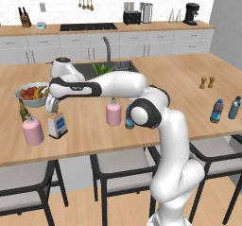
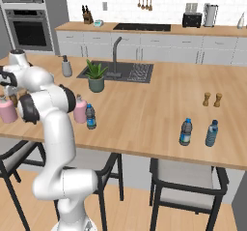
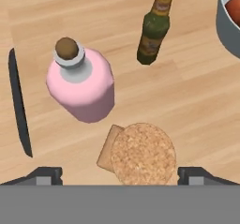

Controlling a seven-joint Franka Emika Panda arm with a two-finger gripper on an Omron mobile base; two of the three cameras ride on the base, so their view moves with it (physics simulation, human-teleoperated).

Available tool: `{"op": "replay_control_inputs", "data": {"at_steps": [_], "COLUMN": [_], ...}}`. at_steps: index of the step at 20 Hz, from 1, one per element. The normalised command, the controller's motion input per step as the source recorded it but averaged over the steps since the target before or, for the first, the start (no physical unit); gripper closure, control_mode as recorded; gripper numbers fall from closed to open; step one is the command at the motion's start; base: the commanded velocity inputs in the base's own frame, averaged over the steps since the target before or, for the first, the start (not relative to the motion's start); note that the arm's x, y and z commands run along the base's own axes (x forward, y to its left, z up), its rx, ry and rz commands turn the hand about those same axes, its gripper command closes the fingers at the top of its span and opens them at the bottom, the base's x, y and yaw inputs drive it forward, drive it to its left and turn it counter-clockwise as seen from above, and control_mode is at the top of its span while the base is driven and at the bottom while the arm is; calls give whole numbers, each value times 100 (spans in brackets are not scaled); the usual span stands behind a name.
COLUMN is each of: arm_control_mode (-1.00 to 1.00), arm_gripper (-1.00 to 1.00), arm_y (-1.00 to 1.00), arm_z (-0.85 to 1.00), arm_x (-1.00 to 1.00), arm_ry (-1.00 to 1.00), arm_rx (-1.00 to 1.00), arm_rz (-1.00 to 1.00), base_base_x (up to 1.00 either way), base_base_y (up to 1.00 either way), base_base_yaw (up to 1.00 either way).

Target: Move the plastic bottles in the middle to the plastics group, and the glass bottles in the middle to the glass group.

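**Square bottle set down at the glass group; two middle bottles left**

Hand view puts us straight above the tan stopper of the square clear bottle (image 3: 143,153), with the gripper (image 3: 120,175) spread wide, one finger tip on each side of the stopper and neither touching it. We read that as a release, not a grip. At about 11 o'clock from the stopper stands the stout pink bottle (image 3: 82,85), and at 12 to 1 o'clock the thin olive-brown bottle (image 3: 154,31), so the square bottle now stands just beside the glass group.

From the left base view we see the same bottle (image 1: 57,125) upright on the wooden counter (image 1: 179,78), right next to the stout pink one (image 1: 32,130), with the fruit bowl (image 1: 32,94) behind them.

We judge one of three moves done. Still in the middle stand the round pink bottle (image 1: 113,112) and the small water bottle (image 1: 129,117), close together. The plastics pair (image 1: 217,111) waits well apart, at the counter's far right end.
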Motion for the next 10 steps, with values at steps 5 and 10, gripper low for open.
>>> {"op": "replay_control_inputs", "data": {"at_steps": [5, 10], "arm_control_mode": [-100, -100], "arm_gripper": [-100, -100], "arm_y": [-44, -80], "arm_z": [15, -36], "arm_x": [-28, -76], "arm_ry": [0, 0], "arm_rx": [0, 0], "arm_rz": [-7, -17], "base_base_x": [0, 0], "base_base_y": [0, 0], "base_base_yaw": [0, 0]}}
